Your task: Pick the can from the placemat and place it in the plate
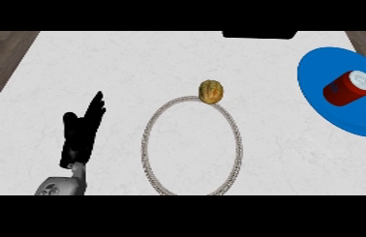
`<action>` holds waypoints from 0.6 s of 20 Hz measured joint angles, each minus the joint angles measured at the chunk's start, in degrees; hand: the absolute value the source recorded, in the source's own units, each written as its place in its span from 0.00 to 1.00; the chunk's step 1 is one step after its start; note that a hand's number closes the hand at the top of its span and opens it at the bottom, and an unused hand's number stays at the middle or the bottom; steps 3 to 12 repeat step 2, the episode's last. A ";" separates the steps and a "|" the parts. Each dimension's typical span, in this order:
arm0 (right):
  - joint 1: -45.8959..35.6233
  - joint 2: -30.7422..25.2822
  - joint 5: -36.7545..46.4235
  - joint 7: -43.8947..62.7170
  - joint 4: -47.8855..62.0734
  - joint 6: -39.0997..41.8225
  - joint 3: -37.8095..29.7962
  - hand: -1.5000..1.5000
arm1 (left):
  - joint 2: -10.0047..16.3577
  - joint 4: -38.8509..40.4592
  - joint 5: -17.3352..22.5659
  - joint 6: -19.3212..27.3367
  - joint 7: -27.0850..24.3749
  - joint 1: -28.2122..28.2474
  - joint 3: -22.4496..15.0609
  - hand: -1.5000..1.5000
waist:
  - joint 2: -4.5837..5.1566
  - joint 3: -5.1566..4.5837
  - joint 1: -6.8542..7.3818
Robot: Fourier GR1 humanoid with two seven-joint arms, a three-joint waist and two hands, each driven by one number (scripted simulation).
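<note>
White counter [107, 62]: round plate [148, 134] sits mid-surface toward the near edge, and the blue placemat [318, 71] is at the right edge, partly cut off by the view. Left hand [80, 132] rests near the near-left corner, fingers straight, close together and pointing up, thumb set apart, touching nothing. Red can [346, 88] stands upright on the placemat, well apart from the plate; 1 small brown-yellow ball [211, 92] sits at the plate's far rim.
</note>
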 measured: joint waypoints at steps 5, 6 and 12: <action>0.30 0.24 0.00 -0.10 -0.03 -0.79 -0.02 0.00 | -0.41 0.82 -0.22 0.16 -1.00 -0.04 -0.11 0.50 | 0.06 0.01 0.06; 0.30 0.24 0.00 -0.10 -0.03 -0.79 -0.02 0.00 | -0.41 0.82 -0.22 0.16 -1.00 -0.04 -0.11 0.50 | 0.06 0.01 0.06; 0.30 0.24 0.00 -0.10 -0.03 -0.79 -0.02 0.00 | -0.41 0.82 -0.22 0.16 -1.00 -0.04 -0.11 0.50 | 0.06 0.01 0.06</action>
